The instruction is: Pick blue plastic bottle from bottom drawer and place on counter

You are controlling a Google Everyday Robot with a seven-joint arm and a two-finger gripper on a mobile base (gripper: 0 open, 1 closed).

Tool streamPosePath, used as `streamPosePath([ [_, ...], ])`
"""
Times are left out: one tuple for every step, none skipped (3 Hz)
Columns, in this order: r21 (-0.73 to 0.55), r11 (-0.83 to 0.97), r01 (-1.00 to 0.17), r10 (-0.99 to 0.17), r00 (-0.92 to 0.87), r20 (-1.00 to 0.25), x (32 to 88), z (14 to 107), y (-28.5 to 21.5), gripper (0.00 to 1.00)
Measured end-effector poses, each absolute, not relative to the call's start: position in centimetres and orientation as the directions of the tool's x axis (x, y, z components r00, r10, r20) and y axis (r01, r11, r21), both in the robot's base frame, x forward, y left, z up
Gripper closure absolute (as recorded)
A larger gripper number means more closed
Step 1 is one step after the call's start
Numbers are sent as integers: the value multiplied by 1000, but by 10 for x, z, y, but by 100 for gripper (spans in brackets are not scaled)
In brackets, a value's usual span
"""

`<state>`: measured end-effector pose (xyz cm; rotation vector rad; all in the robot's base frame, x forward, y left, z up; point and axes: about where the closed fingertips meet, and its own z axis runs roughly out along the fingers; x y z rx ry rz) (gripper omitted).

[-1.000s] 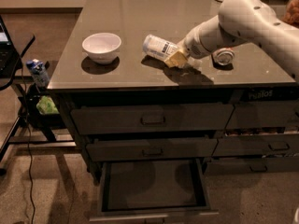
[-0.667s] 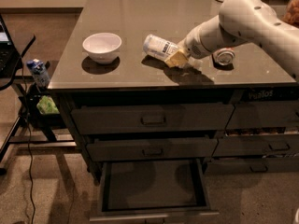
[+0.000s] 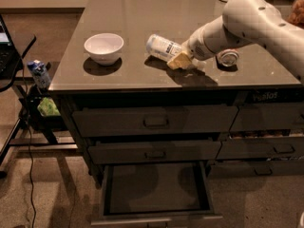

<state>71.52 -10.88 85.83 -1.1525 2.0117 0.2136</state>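
Claw (image 3: 183,59) at blue plastic bottle (image 3: 163,46) lying on counter (image 3: 142,13), grip unclear, white bowl (image 3: 103,47), can (image 3: 229,57) nearby

the gripper (image 3: 181,61), low on the counter (image 3: 142,13) at the right end of the bottle (image 3: 163,47), hid its cap, the arm (image 3: 256,18) ran off the right edge and covered part of the can (image 3: 228,57), and the label print was too small to read.

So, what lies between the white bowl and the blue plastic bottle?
Bare counter, in the camera view; the gripper is at the blue plastic bottle.
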Motion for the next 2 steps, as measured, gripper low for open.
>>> streamPosePath([
  [-226, 572, -788, -655, -274, -704, 715, 858, -109, 0],
  [-226, 572, -789, -655, -274, -704, 715, 858, -109, 0],
])
